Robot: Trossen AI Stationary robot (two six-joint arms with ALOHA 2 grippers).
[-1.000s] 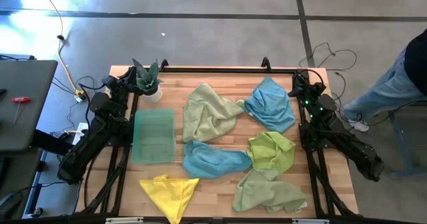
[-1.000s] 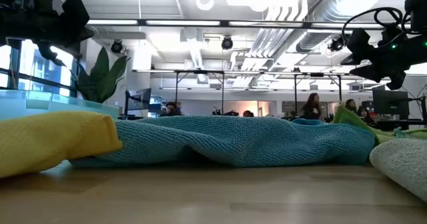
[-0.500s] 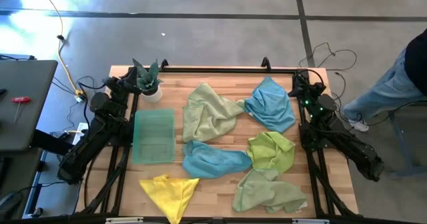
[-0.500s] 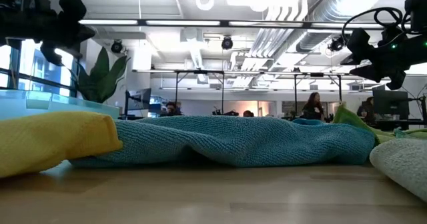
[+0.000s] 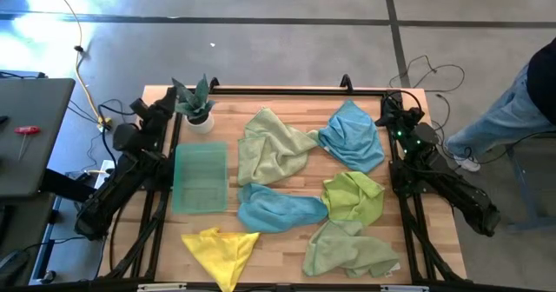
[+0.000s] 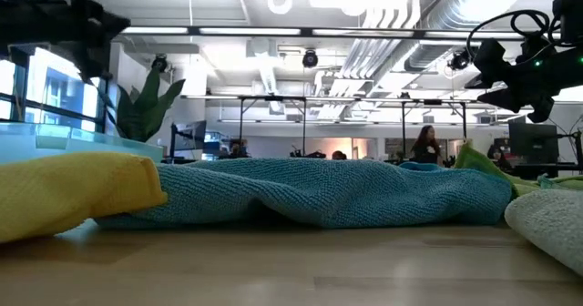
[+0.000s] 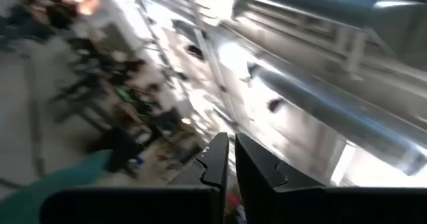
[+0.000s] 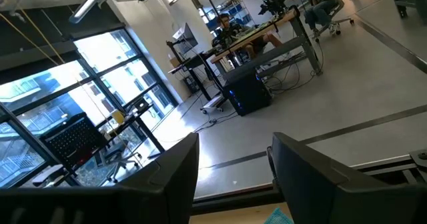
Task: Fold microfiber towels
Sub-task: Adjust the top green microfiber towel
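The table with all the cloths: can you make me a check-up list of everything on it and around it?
Surface: light wooden table, flat.
Job's things: microfiber towels, all crumpled except the yellow one, folded into a triangle: two pale green, two sky blue, one lime green, one bright yellow.
Clutter: small spiky green potted plant; clear teal plastic tray.
Hands: left hand shut, empty, raised at the table's left edge; right hand open, empty, at the right edge.
Cables: black wires behind the right arm; yellow cord on the floor.
Surroundings: a person's legs right of the table.
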